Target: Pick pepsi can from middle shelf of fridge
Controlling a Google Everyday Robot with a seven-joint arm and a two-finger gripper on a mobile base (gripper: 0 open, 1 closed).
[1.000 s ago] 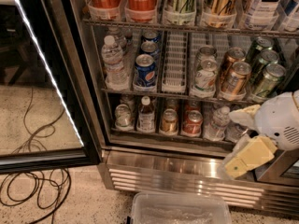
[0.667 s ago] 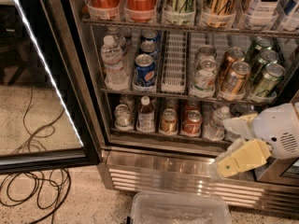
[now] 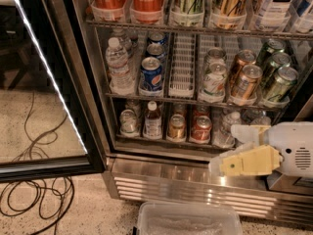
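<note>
The pepsi can [image 3: 151, 75] is blue with the round logo and stands at the front of its lane on the middle shelf [image 3: 161, 97] of the fridge [image 3: 186, 180]. More blue cans stand in line behind it. My gripper [image 3: 225, 147] is low at the right, in front of the bottom shelf and well below and to the right of the pepsi can. It points left, open and empty, with a white finger above and a yellow finger [image 3: 249, 161] below.
A water bottle [image 3: 118, 65] stands left of the pepsi can, and an empty white lane glide [image 3: 182, 65] lies right of it. Copper and green cans [image 3: 264, 80] fill the shelf's right side. The glass door [image 3: 49, 82] stands open at left, cables [image 3: 34, 199] lie on the floor, and a clear bin [image 3: 188, 219] sits below.
My gripper has moved left along the front of the fridge's bottom shelf. The cans and bottles have not moved.
</note>
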